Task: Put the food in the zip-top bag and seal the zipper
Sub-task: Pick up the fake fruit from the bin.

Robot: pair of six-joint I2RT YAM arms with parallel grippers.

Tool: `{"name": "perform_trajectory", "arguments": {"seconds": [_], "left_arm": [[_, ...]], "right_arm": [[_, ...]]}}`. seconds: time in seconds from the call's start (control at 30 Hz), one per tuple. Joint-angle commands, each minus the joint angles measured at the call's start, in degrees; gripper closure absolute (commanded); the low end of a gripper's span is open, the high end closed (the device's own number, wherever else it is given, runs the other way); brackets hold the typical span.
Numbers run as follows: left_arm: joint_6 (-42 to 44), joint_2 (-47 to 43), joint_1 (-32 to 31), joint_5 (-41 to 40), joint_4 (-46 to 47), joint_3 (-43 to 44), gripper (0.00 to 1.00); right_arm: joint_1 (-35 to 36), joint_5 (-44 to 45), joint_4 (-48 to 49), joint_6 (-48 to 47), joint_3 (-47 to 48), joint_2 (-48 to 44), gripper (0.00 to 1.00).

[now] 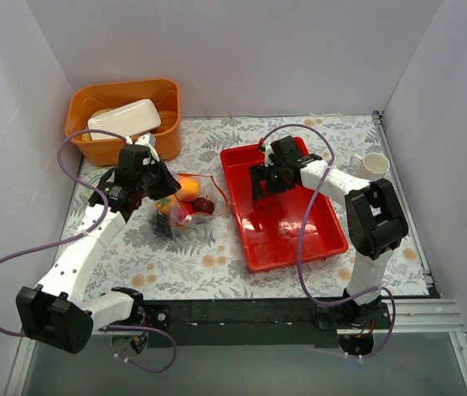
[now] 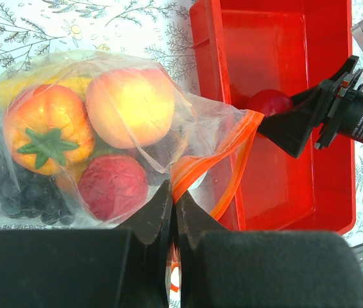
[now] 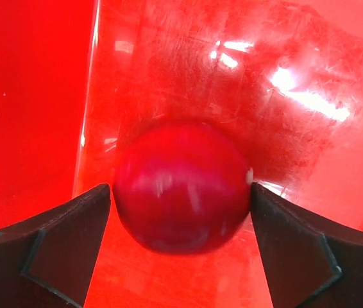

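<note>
The clear zip-top bag (image 1: 186, 204) (image 2: 104, 128) lies on the cloth left of the red tray (image 1: 287, 247). It holds a peach-orange ball (image 2: 130, 106), an orange fruit with a green star (image 2: 48, 128), a red ball (image 2: 112, 186), dark grapes (image 2: 21, 192) and a yellow piece (image 2: 34, 80). My left gripper (image 1: 161, 186) (image 2: 174, 196) is shut on the orange-red zipper (image 2: 233, 160) at the bag's mouth, which gapes toward the tray. A dark red ball (image 3: 181, 192) (image 2: 268, 102) sits on the tray floor. My right gripper (image 1: 260, 186) (image 3: 180, 188) stands open around it, a sliver of gap at the left finger.
An orange bin (image 1: 126, 115) with a white container (image 1: 125, 118) stands at the back left. A white cup (image 1: 371, 166) sits right of the tray, behind my right arm. White walls close in the floral cloth on three sides.
</note>
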Motion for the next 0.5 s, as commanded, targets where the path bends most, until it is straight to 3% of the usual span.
{"name": "perform_trajectory", "arguments": {"seconds": [0.0,0.33,0.43,0.47], "left_arm": [[0.61,-1.05,0.03,0.33,1.33,0.19,1.0],[0.7,-1.31,0.12,-0.02,1.24,0.01,1.0],[0.69,-1.4,0.03,-0.11,1.24,-0.25,1.0],[0.7,-1.31,0.03,-0.11,1.24,-0.34,1.0]], "right_arm": [[0.45,-1.42,0.47,0.83,1.58,-2.35,0.03],[0.54,0.96,1.61,5.67,0.43,-3.76,0.02],[0.54,0.87,1.35,6.29,0.08,-4.28,0.07],[0.45,0.61,1.35,6.29,-0.18,-4.63,0.14]]}}
